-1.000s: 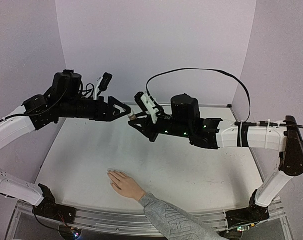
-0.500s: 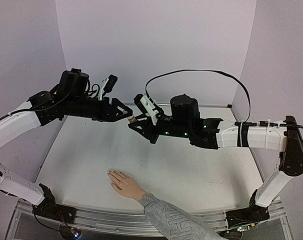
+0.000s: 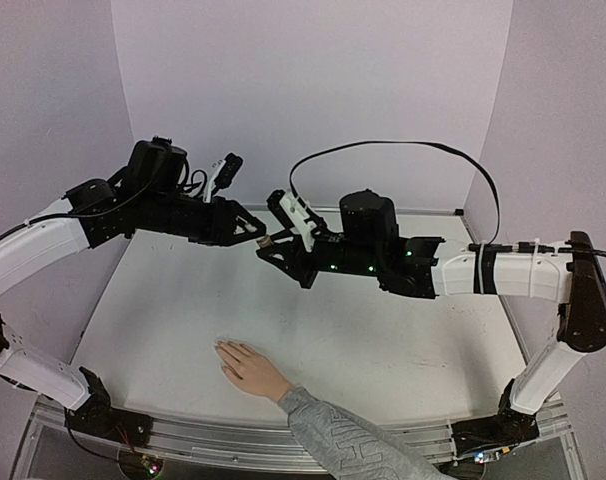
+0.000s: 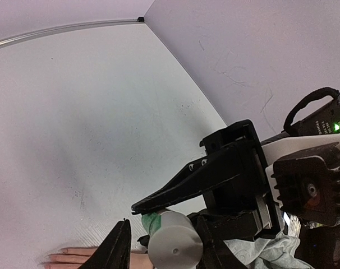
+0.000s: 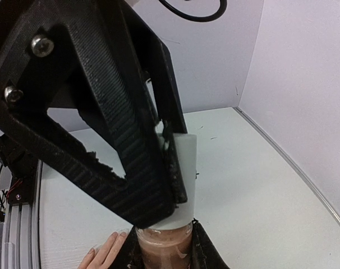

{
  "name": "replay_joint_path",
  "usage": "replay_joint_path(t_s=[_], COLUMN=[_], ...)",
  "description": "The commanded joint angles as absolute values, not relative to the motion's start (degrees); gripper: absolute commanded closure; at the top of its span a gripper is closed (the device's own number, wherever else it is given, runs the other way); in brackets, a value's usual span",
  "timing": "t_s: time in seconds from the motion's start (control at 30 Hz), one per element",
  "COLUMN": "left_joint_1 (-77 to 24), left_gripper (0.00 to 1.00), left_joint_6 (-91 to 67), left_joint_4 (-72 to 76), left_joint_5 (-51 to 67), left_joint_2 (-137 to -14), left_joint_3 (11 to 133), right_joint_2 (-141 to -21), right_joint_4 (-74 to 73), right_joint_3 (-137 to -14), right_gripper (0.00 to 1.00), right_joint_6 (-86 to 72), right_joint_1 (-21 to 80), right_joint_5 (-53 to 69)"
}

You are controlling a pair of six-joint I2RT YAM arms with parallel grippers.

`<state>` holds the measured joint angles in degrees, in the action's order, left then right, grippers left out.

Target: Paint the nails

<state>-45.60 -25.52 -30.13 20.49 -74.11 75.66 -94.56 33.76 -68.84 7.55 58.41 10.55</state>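
Note:
A small bottle (image 5: pixel 161 252) of brownish polish with a white cap (image 5: pixel 184 179) hangs in mid-air over the table's far half, my right gripper (image 5: pixel 163 242) shut on its glass body. My left gripper (image 4: pixel 161 224) reaches in from the left, its jaws narrowed around the cap (image 4: pixel 175 244). One finger lies against the cap and a thin gap shows at the other. In the top view the two grippers (image 3: pixel 255 233) (image 3: pixel 271 244) meet tip to tip. A human hand (image 3: pixel 245 366) lies flat near the front, and its pale nails (image 5: pixel 114 235) are small.
The grey patterned sleeve (image 3: pixel 348 445) crosses the near edge of the white table (image 3: pixel 403 350). A black cable (image 3: pixel 403 142) loops above the right arm. Purple walls close in on the back and both sides. The crumpled sleeve shows under the right gripper in the left wrist view.
My left arm has moved right toward the bottle and its jaws have narrowed around the cap. The right arm, the bottle and the hand have stayed put.

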Motion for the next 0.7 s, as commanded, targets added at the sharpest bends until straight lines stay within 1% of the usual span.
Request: replay_joint_path(t_s=[0.0,0.2,0.37,0.67], left_joint_1=[-45.7,-45.7,-45.7,-45.7], left_gripper=[0.63,0.68,0.79,0.9], left_joint_6=[-25.4,-25.2,-24.9,-24.8], left_joint_4=[-29.1,-29.1,-29.1,-29.2], left_joint_5=[21.1,20.9,20.2,18.5], left_joint_2=[-73.7,-73.5,-73.0,-71.9], left_joint_3=[79.0,79.0,78.8,78.4], right_joint_2=[-94.5,-94.8,-95.1,-95.7], right_joint_4=[35.9,36.0,36.0,35.8], right_joint_3=[-70.5,-70.5,-70.5,-70.5], right_gripper=[1.0,1.0,1.0,1.0], right_joint_6=[8.1,8.0,8.1,8.2], right_joint_1=[58.3,58.3,58.3,58.3], right_joint_5=[11.4,11.5,11.5,10.8])
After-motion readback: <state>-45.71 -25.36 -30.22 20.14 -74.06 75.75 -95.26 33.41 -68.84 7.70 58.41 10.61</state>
